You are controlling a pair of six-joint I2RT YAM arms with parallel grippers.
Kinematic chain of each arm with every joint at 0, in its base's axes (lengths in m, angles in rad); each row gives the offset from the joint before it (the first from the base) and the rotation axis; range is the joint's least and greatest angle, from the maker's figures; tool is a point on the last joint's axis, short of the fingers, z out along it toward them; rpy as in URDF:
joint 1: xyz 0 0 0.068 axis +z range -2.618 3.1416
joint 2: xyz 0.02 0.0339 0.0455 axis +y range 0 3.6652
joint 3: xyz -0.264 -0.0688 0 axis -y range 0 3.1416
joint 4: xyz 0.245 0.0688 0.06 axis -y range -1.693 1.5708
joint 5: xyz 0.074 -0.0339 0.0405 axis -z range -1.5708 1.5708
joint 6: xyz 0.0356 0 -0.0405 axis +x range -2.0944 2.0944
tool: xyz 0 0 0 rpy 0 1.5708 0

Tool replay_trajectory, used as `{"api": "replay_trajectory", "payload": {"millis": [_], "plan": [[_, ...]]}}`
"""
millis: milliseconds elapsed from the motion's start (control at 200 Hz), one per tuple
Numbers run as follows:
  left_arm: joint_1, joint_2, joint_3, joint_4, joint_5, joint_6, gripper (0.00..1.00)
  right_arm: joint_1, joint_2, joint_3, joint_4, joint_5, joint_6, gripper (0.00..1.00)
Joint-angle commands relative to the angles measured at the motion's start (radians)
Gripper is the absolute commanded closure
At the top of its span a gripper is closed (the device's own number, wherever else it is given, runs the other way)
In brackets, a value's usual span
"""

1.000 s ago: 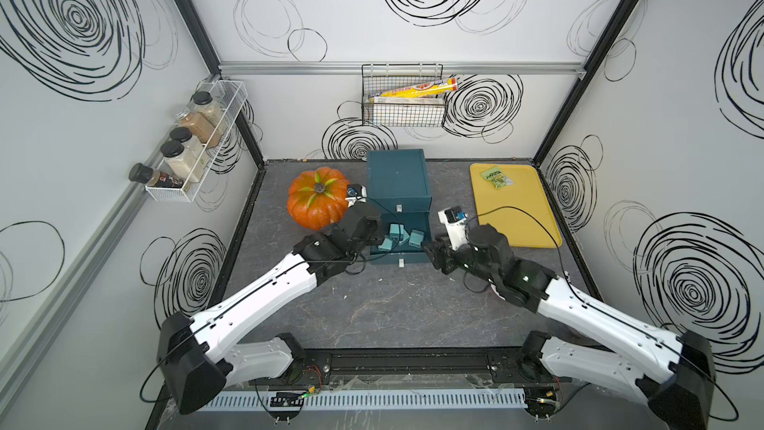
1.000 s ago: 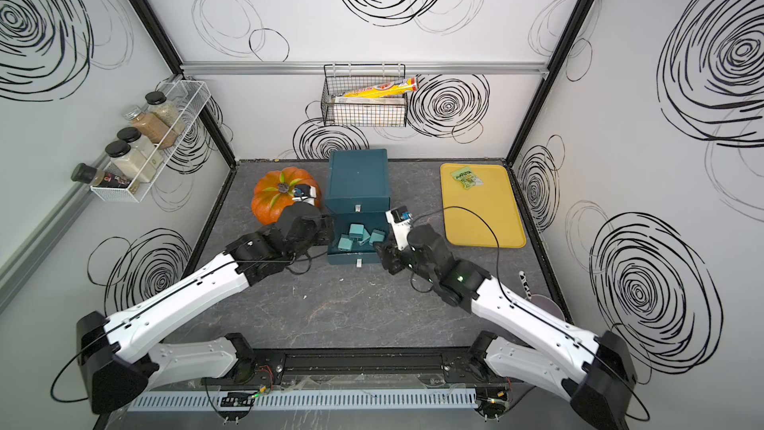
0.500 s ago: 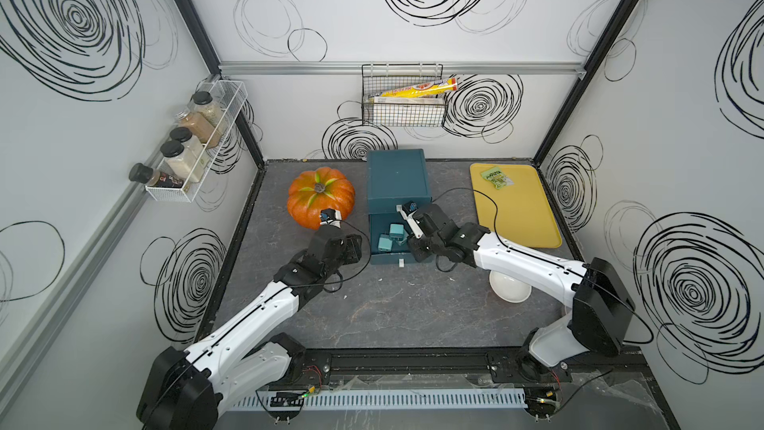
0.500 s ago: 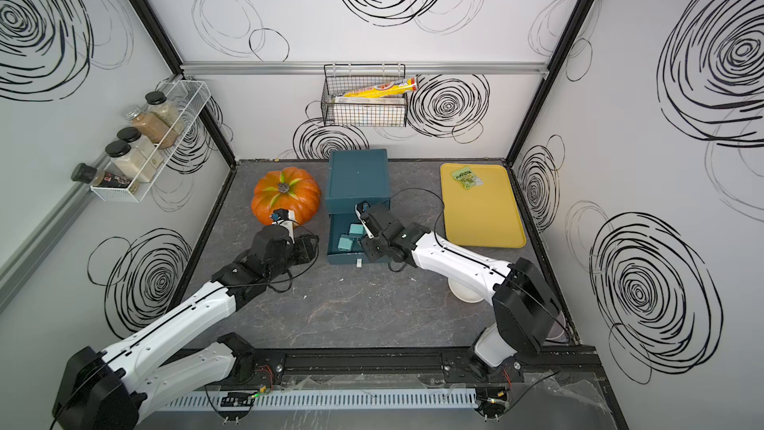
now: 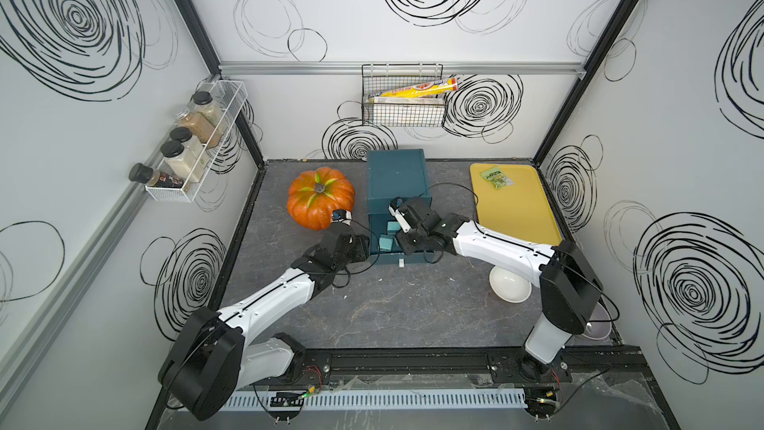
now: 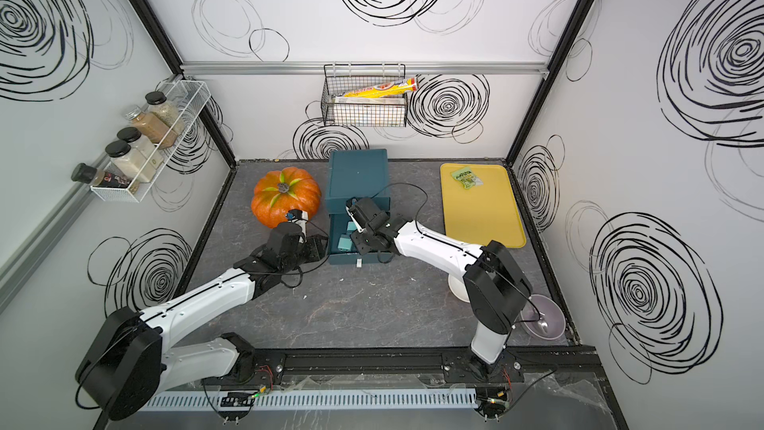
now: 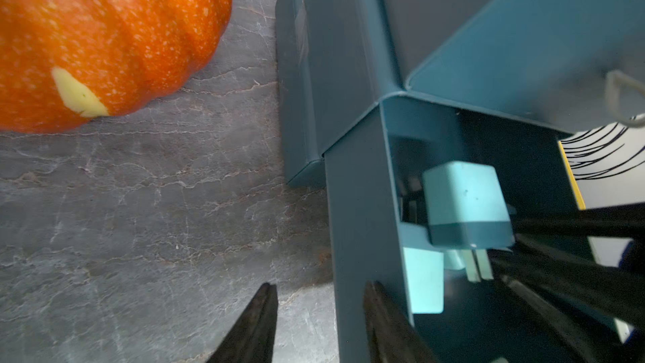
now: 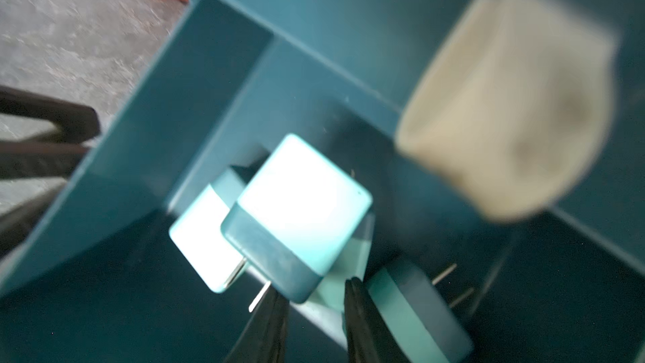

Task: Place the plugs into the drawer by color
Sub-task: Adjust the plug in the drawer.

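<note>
Right gripper (image 8: 313, 288) has its parted fingers at the dark end of a teal plug (image 8: 296, 211) inside the open bottom drawer (image 7: 359, 204), over other teal plugs (image 8: 206, 235). Left gripper (image 7: 320, 286), jaws parted, straddles the drawer's left wall.

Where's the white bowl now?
In both top views the white bowl sits right of the drawer, partly under the right arm, near the yellow tray.
</note>
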Motion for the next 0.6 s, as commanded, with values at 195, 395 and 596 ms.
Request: {"api": "replay_trajectory", "payload": {"millis": [195,395,596], "plan": [[0.006,0.013,0.016,0.082,0.034,0.024,0.53,0.053,0.086,0.118,-0.034,0.015,-0.013,0.68],[0.008,0.033,0.025,0.087,0.052,0.028,0.53,0.054,0.108,0.134,-0.035,-0.004,-0.022,0.67],[0.012,-0.002,0.035,0.064,0.04,0.023,0.53,0.053,-0.031,0.054,0.0,0.061,-0.011,0.67]]}}
